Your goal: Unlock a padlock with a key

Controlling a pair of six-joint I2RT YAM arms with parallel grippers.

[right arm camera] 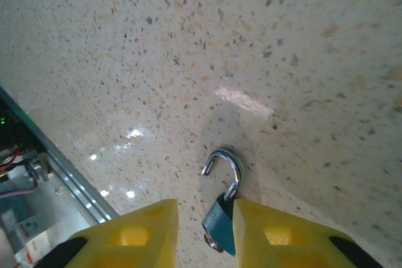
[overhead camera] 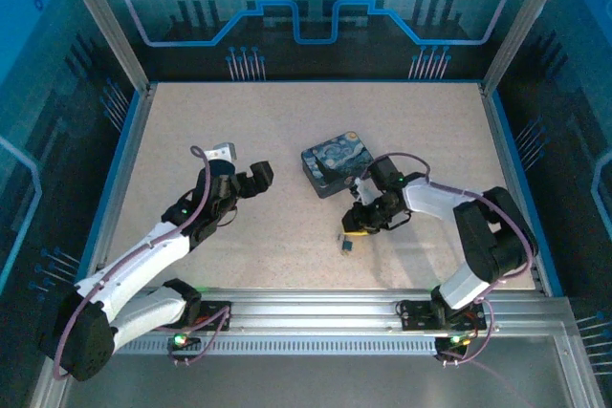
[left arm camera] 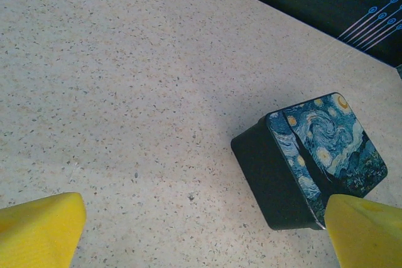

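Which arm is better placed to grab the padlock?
Right. Its end effector hangs just above the padlock, a finger on each side. The left end effector is open over the table beside the tin, away from the padlock.

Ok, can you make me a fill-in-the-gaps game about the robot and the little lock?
1. The metal loop of the padlock is swung ___.
2. The padlock sits between the right gripper's two ___ fingers.
3. The left gripper holds ___.
4. The lid of the painted tin is ___.
Missing words: open, yellow, nothing, shut.
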